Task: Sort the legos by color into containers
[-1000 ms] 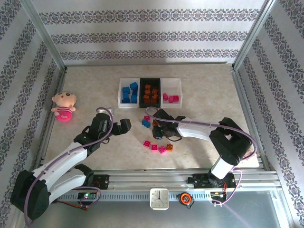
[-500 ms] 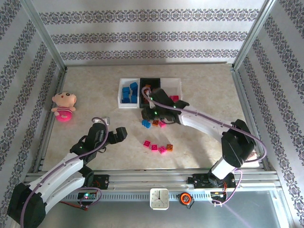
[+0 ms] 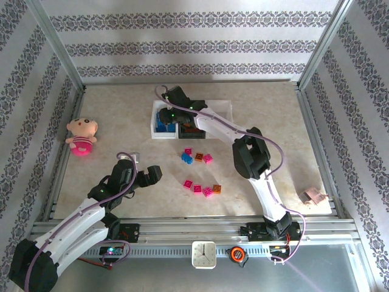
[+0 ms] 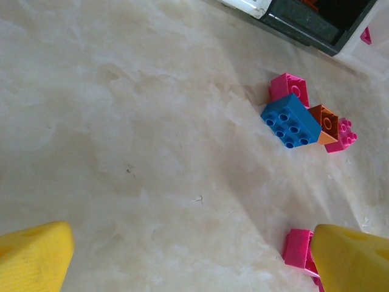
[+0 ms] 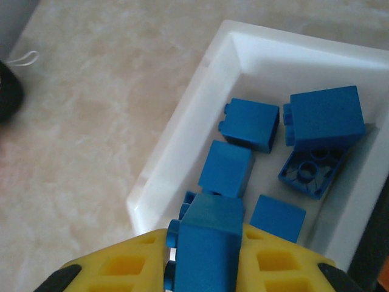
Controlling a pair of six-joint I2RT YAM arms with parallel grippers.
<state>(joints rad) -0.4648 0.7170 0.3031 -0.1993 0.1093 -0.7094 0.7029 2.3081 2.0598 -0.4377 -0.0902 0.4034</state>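
While the blue brick [image 5: 209, 228] is pinched between the yellow fingers of the right gripper [image 5: 203, 271], it is held directly above the left white bin [image 5: 176, 131], the right arm being stretched far forward, and the left gripper [image 4: 191, 261] is seen spread near the loose legos [image 4: 292, 120].

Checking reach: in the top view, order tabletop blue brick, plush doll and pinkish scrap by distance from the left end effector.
From the left end effector:
1. tabletop blue brick, ahead-right.
2. plush doll, ahead-left.
3. pinkish scrap, far right.
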